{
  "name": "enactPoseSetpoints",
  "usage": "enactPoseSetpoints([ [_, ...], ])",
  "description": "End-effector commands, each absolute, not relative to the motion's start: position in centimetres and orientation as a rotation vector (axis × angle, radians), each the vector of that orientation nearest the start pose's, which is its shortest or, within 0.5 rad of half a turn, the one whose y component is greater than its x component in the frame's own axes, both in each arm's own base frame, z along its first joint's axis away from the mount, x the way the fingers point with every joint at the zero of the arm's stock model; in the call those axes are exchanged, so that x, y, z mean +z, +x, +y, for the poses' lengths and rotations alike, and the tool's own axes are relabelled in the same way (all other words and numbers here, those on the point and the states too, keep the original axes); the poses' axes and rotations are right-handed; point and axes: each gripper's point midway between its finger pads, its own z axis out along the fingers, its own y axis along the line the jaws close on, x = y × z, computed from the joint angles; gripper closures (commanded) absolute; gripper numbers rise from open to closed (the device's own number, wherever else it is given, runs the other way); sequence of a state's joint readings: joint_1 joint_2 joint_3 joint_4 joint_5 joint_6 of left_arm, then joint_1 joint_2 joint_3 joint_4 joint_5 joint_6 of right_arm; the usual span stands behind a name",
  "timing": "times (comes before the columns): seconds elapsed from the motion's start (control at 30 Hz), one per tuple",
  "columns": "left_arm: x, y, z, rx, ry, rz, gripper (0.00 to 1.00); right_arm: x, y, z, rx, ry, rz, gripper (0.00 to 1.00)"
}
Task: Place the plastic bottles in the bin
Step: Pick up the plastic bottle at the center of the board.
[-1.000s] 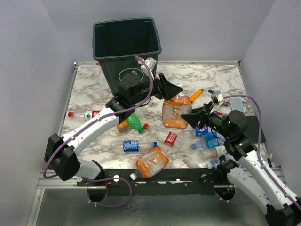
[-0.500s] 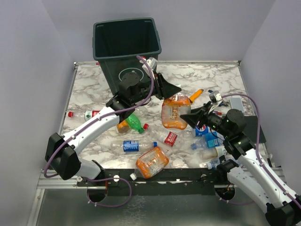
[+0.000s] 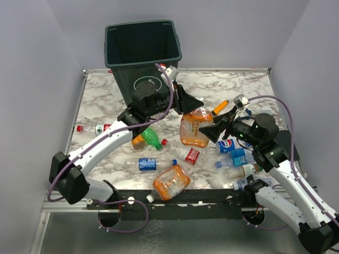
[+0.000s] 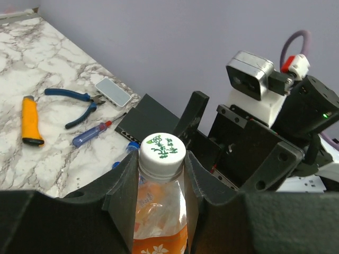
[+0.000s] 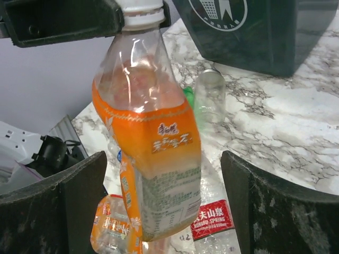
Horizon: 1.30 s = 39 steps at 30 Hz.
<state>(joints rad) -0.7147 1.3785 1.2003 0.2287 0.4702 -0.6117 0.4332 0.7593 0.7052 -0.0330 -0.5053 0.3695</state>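
Observation:
A big clear bottle with an orange label [image 3: 193,128] hangs above the table by its neck. My left gripper [image 3: 192,104] is shut on that neck just under the white cap [image 4: 162,151], one finger on each side [image 4: 161,164]. My right gripper [image 3: 214,130] stands open around the bottle's lower body [image 5: 159,159], and neither finger touches it [image 5: 164,177]. The dark green bin [image 3: 142,53] stands upright at the back left, its front also showing in the right wrist view [image 5: 254,32]. Several other plastic bottles lie on the marble: an orange one [image 3: 171,181], a blue-labelled one [image 3: 148,163], a green one [image 3: 151,136].
More bottles lie by the right arm [image 3: 233,153] and at the left edge [image 3: 95,128]. A red-labelled bottle [image 5: 209,222] lies under the hanging one. An orange cylinder [image 4: 30,120], blue-handled pliers [image 4: 74,103], a screwdriver [image 4: 92,133] and a black box [image 4: 151,119] are at the far right.
My left gripper has shut on the orange-labelled bottle's neck. My right gripper has let go of the bottle's body and opened wide. The bottle has shifted slightly left.

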Motion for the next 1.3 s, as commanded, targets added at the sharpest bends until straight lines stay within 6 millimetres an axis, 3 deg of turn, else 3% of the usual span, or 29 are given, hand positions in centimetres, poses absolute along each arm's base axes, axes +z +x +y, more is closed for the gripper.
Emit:
enactPoseSetpoints([
  [0.0, 39.9, 23.3, -35.9, -1.465, 0.647, 1.488, 1.00, 29.7, 20.8, 21.9, 1.085, -0.531, 1.666, 0.08],
  [0.13, 41.4, 21.4, -35.5, -1.565, 0.671, 1.402, 1.00, 29.8, 19.5, 23.0, 1.180, -0.618, 1.642, 0.12],
  [0.23, 41.9, 21.1, -35.6, -1.606, 0.657, 1.388, 1.00, 30.5, 19.1, 23.3, 1.228, -0.624, 1.589, 0.20],
  [0.37, 41.8, 21.5, -35.8, -1.618, 0.629, 1.407, 0.98, 31.6, 18.7, 23.6, 1.266, -0.625, 1.527, 0.48],
  [0.4, 41.7, 21.5, -35.9, -1.622, 0.626, 1.413, 0.87, 31.7, 18.7, 23.6, 1.268, -0.626, 1.520, 0.54],
  [0.43, 41.7, 21.5, -35.9, -1.627, 0.627, 1.415, 0.67, 31.7, 18.7, 23.6, 1.267, -0.627, 1.516, 0.58],
  [0.5, 41.8, 21.4, -36.0, -1.636, 0.631, 1.417, 0.44, 31.8, 18.7, 23.6, 1.262, -0.631, 1.510, 0.63],
  [0.63, 41.9, 21.5, -36.1, -1.644, 0.627, 1.421, 0.37, 31.5, 18.8, 23.5, 1.254, -0.635, 1.516, 0.67],
  [1.03, 41.3, 22.4, -37.6, -1.682, 0.608, 1.471, 0.44, 30.7, 19.0, 23.8, 1.253, -0.664, 1.545, 0.70],
  [1.2, 41.4, 22.5, -37.9, -1.680, 0.614, 1.472, 0.75, 30.8, 19.1, 23.7, 1.237, -0.668, 1.550, 0.70],
  [1.27, 41.4, 22.6, -37.8, -1.661, 0.621, 1.465, 0.96, 30.8, 19.4, 23.6, 1.222, -0.642, 1.569, 0.62],
])
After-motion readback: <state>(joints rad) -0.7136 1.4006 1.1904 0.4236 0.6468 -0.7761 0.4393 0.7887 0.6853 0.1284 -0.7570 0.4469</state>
